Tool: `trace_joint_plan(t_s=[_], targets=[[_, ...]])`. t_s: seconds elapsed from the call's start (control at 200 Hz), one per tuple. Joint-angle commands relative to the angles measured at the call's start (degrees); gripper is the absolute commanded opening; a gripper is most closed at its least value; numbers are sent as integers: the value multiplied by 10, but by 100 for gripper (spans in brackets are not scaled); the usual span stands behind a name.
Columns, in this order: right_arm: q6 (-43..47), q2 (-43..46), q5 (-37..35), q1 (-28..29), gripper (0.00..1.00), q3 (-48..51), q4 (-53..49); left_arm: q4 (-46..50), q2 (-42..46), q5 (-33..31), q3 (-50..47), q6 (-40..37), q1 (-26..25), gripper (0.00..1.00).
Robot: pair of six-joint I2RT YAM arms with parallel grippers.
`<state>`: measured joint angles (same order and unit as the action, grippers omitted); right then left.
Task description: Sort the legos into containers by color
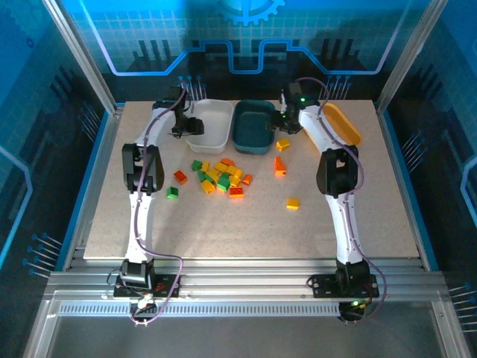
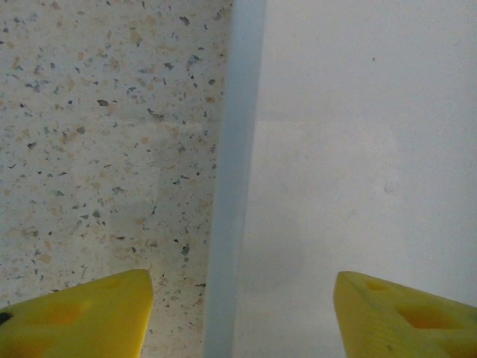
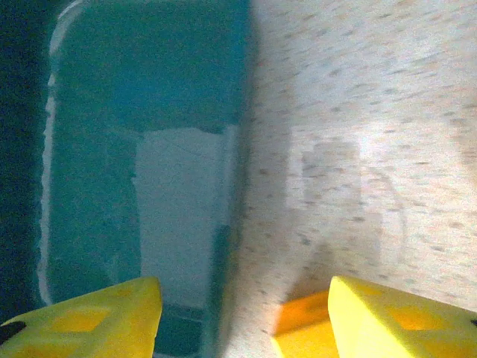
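Both released: left pincer (image 2: pixel 242 302) straddles white tray (image 2: pixel 373 149) rim, right pincer (image 3: pixel 246 309) teal tray (image 3: pixel 104 149) rim beside orange lego (image 3: pixel 304 328).

Mixed-color legos (image 1: pixel 222 179) clustered near trays (image 1: pixel 213 123)

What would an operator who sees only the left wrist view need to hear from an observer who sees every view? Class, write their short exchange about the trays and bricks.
Operator: I see the white tray and its rim below the left gripper. Where are the bricks?
Observer: Most bricks lie heaped in the middle of the table.
Operator: What about the right gripper?
Observer: It hangs open over the right rim of the teal tray.
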<state>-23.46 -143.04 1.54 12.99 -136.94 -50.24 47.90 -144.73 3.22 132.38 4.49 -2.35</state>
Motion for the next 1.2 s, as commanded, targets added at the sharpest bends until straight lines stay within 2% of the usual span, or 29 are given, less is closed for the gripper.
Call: trace_joint_plan(t_s=[0.0, 0.19, 0.31, 0.405, 0.55, 0.81, 0.93, 1.071, 1.196], targets=[[11, 15, -14, -30, 58, 17, 10, 21, 53, 40, 23, 24, 9, 71], [17, -36, -27, -43, 32, -2, -5, 8, 125, 92, -21, 68, 9, 71], [30, -53, -4, -42, 27, -5, -5, -45, 198, 116, -121, 100, 9, 71], [45, -54, 12, -35, 28, 2, -11, -95, 251, 140, -207, 125, 9, 71], [59, -23, 30, -28, 27, 72, 11, -146, 306, 151, -311, 147, 8, 71], [37, 139, 15, 14, 27, 374, 139, -190, 370, 154, -439, 167, 6, 69], [9, 239, 41, 23, 27, 512, 209, -217, 396, 156, -483, 182, 1, 69], [24, 305, 5, -11, 32, 505, 184, -218, 393, 154, -476, 184, -10, 69], [81, 289, -78, -37, 53, 424, 117, -196, 360, 156, -429, 177, -16, 69]])
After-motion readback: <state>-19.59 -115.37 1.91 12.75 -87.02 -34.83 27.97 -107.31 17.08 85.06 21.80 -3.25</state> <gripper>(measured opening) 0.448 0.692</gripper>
